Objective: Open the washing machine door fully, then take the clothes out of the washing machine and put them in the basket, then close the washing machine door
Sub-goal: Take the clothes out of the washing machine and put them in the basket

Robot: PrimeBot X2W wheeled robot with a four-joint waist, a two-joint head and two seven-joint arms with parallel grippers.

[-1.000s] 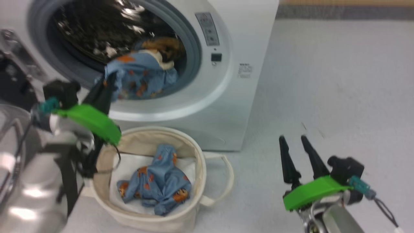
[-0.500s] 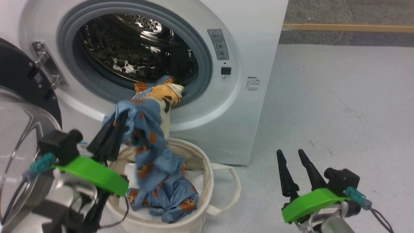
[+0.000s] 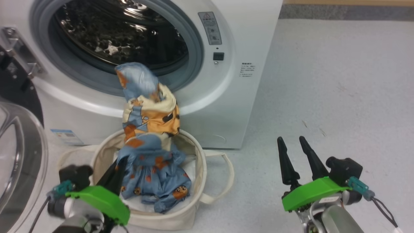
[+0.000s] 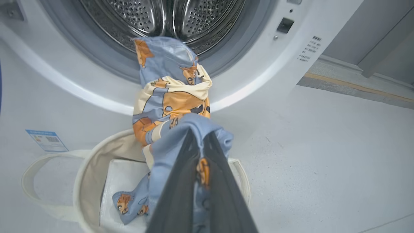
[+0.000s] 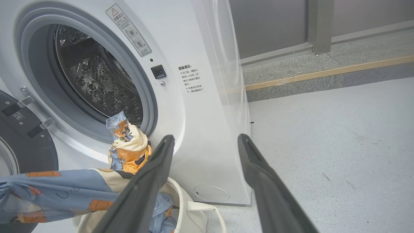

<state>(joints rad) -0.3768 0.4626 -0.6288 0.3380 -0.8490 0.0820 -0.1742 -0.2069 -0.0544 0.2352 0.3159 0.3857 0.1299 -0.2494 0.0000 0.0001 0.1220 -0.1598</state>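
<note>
**Garment stretched from the drum opening down to the basket**

The left gripper (image 3: 120, 161) was low over the near rim of the basket (image 3: 201, 168), and its jaws were pressed together on a fold of the blue bear-print clothes (image 3: 147, 110). From the jaws the held piece rose up and away toward the washing machine (image 3: 245, 48). Its long axis ran almost straight from the basket to the lower edge of the grey gasket (image 3: 194, 55), and its top end stood at that lip. I could not tell whether it rested on the lip or hung free.

In my judgement the coming move turned on this line: the far end had to clear the opening and drop inside the basket, not over its rim. More blue pieces lay in the basket on a white sheet (image 4: 123, 181).

The washing machine door (image 3: 16, 145) stood open at the left, just beside the left arm. The right gripper (image 3: 291, 139) was well apart on the right, above the bare floor (image 3: 339, 81), its jaws wide and holding nothing. The left arm was clearly the nearer one.
</note>
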